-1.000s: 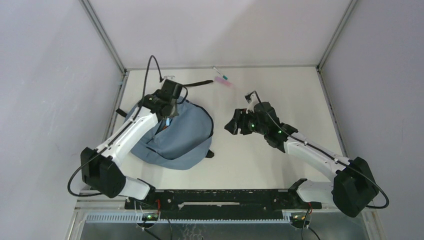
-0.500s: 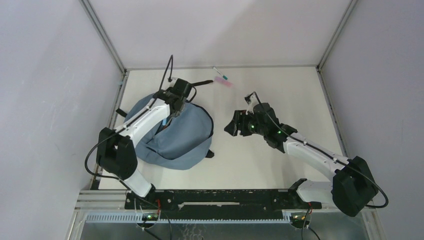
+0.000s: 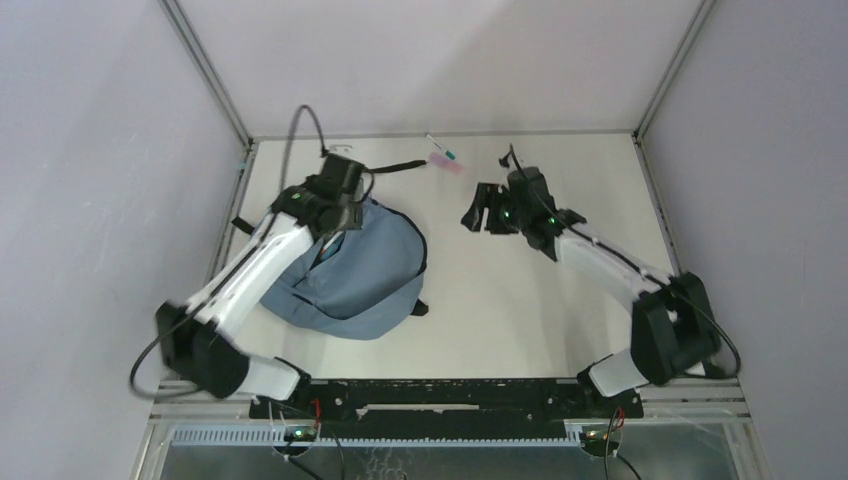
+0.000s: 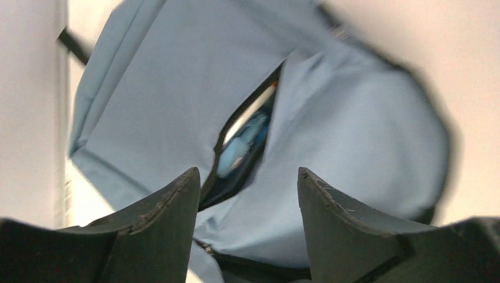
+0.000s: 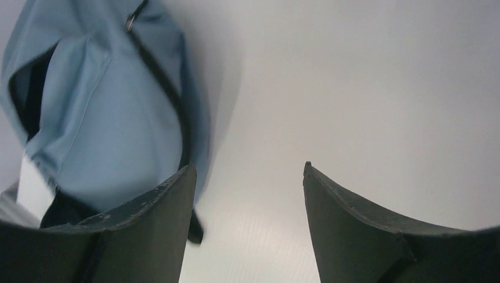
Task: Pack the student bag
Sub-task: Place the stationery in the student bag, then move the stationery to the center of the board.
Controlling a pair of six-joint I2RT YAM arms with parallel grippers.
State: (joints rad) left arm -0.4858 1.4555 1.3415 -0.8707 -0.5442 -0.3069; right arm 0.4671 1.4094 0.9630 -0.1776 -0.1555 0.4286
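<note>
The slate-blue student bag [image 3: 365, 275] lies on the left half of the table. My left gripper [image 3: 342, 212] hangs over its far edge. In the left wrist view the bag [image 4: 153, 100] has its zipper slit gaping, and a light-blue thing [image 4: 239, 147] and a white stick [image 4: 250, 111] show inside. The left gripper [image 4: 247, 180] stands open above the fabric with nothing between its fingers. My right gripper [image 3: 476, 211] is to the right of the bag, over bare table, open and empty. The right wrist view has the gripper [image 5: 247, 171] over white table, with the bag [image 5: 112, 118] to its left.
A small pink item [image 3: 447, 163] and a thin pen [image 3: 440, 147] lie near the back edge of the table. A black strap [image 3: 398, 166] runs from the bag's top toward them. Walls close in the left, right and back.
My left gripper has opened over the bag's slit and its arm has shifted. The right arm has swung farther back on the table, its jaws still open.
</note>
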